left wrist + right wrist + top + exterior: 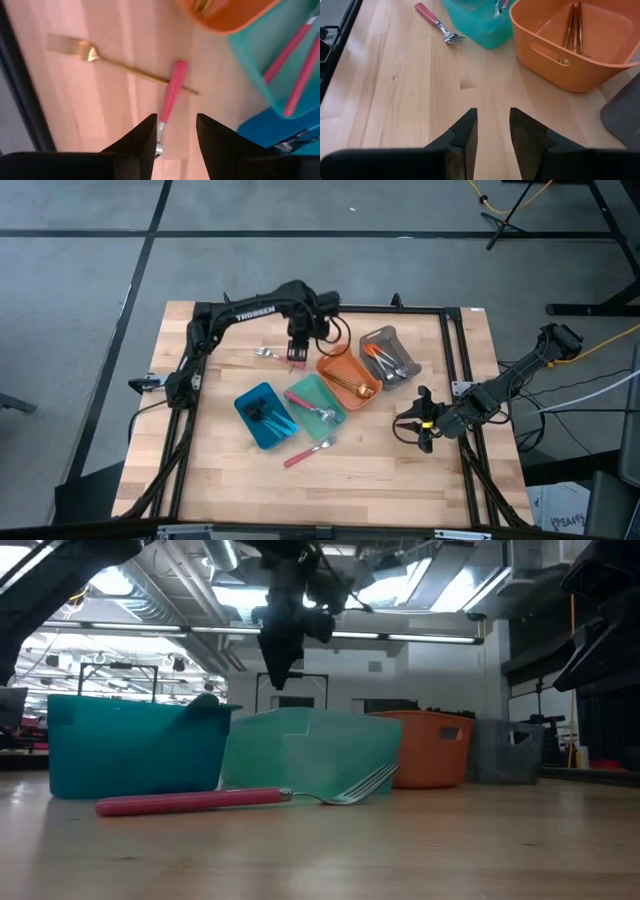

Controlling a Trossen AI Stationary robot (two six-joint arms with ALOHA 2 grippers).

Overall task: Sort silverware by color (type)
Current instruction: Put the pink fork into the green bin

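Observation:
My left gripper (296, 350) (176, 120) hangs open, pointing down, well above the far part of the table. Below it a pink-handled utensil (171, 90) (297, 364) lies across the handle of a gold fork (125, 67) (266, 352); both rest flat on the wood. Another pink-handled fork (308, 452) (230, 800) (432, 20) lies on the table in front of the teal tray (330, 418). My right gripper (422, 438) (492, 115) waits open at the table's right side, well above bare wood.
Four trays stand in a slanting row: blue (246, 408) with dark utensils, teal with pink-handled forks, orange (330, 366) (555, 65) with gold ones, grey (382, 335) with orange-handled and silver ones. A black frame (455, 350) runs along the table's edges. Bare wood lies near the front.

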